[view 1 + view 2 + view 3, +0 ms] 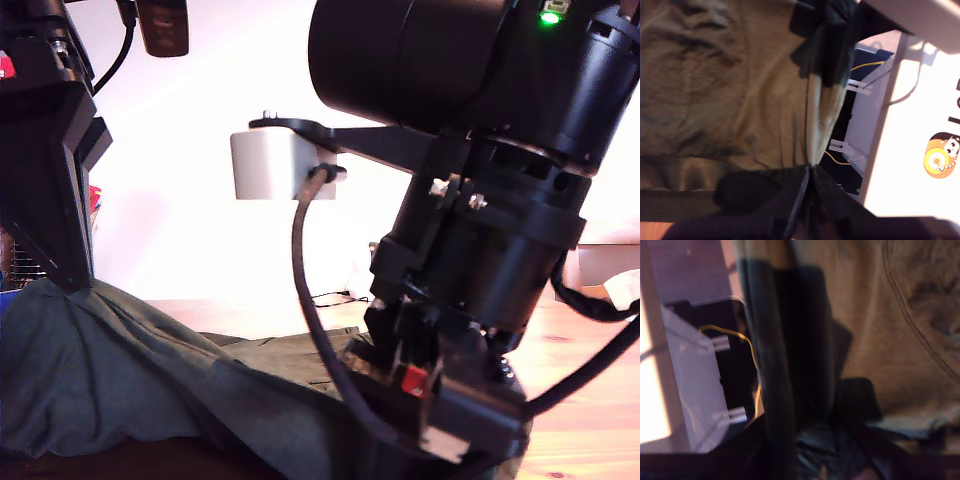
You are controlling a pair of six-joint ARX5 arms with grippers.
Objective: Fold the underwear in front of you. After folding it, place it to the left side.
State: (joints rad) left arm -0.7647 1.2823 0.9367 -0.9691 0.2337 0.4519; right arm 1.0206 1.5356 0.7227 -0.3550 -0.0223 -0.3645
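The underwear [150,380] is dark green cloth, draped low across the exterior view and lifted at that view's left, where an arm [50,180] comes down to its raised edge. A second, bulky black arm [470,230] fills the exterior view's right, its lower end down at the cloth. In the first wrist view my first gripper [807,172] is shut on an edge of the underwear [715,90], which spreads out taut beyond it. The second wrist view is blurred. There my second gripper [815,440] has bunched underwear [880,315] between its dark fingers.
The wooden table [590,400] shows at the exterior view's right. A black cable [305,300] loops down beside the near arm. A white frame with a yellow wire [865,130] stands past the cloth's edge, and the same white frame [690,370] appears in the second wrist view.
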